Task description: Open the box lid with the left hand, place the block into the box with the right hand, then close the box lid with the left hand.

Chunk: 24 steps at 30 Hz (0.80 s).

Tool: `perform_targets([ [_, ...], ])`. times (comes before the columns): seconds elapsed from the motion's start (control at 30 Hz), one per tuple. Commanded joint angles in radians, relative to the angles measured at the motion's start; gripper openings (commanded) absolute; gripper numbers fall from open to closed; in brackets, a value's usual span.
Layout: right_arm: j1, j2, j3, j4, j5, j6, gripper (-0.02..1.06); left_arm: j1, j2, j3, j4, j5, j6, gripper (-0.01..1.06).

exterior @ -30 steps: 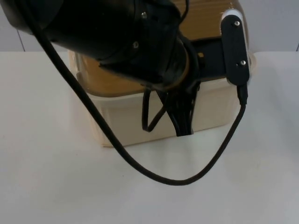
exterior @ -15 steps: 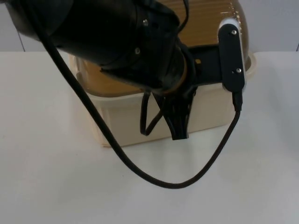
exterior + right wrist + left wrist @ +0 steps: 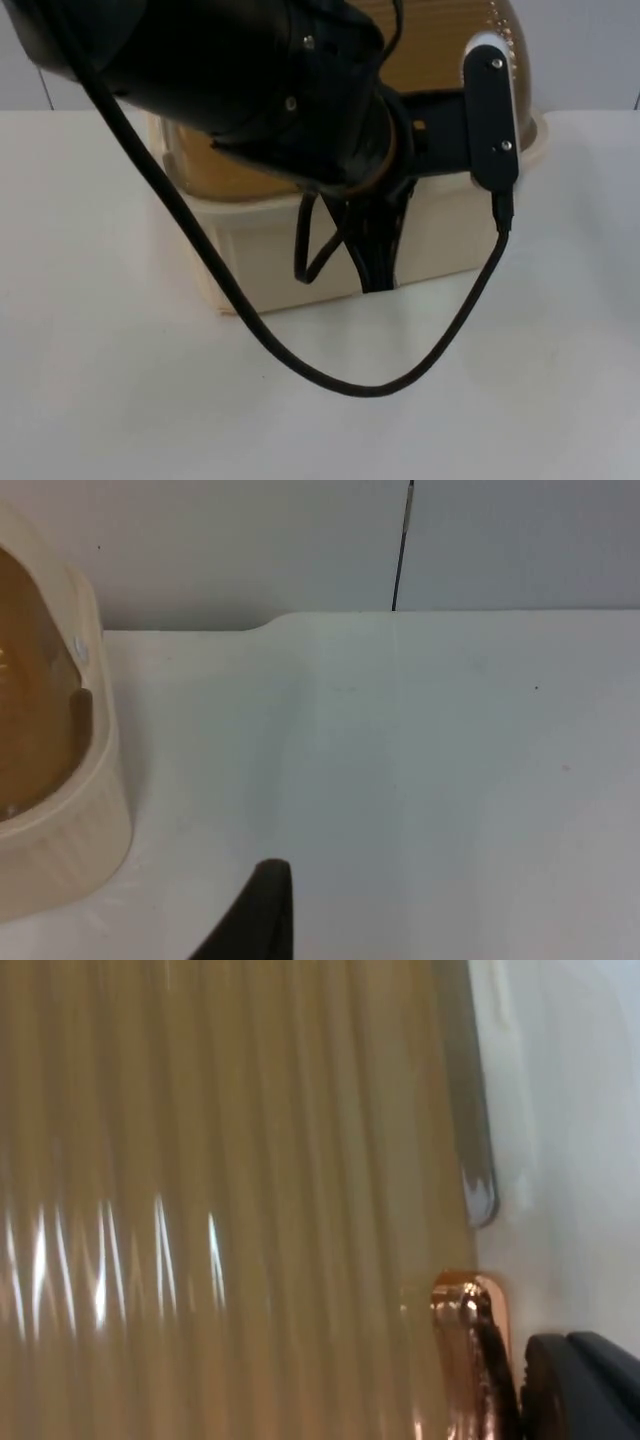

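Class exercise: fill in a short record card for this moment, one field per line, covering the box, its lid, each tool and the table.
box: cream plastic box standing on the table, near the grey partition wall
lid: amber ribbed translucent lid, domed over the box; its ribbed surface is close up in the left wrist view
left tool: left tool down at the box's front wall, by the lid's edge
right tool: fingertip over bare table beside the box, waiting
table: white top
block: cannot tell where it is
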Motion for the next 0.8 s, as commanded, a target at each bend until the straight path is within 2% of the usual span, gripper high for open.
perform_targets([
  [0.0,0.002,-0.002,-0.005,-0.004,0.002,-0.003,1.05,0.004,-0.019,0.002,0.011,0.033,0.000,0.00],
  [0.37,0.002,-0.002,-0.005,-0.004,0.002,-0.003,1.05,0.009,-0.024,-0.008,0.037,0.025,0.002,0.00],
  [0.5,0.002,-0.002,-0.005,0.000,0.009,-0.003,1.05,0.041,-0.024,-0.017,0.042,-0.005,0.004,0.00],
  [0.77,0.002,-0.002,-0.005,0.000,0.022,-0.003,1.05,0.052,-0.050,-0.017,0.009,-0.019,0.053,0.00],
])
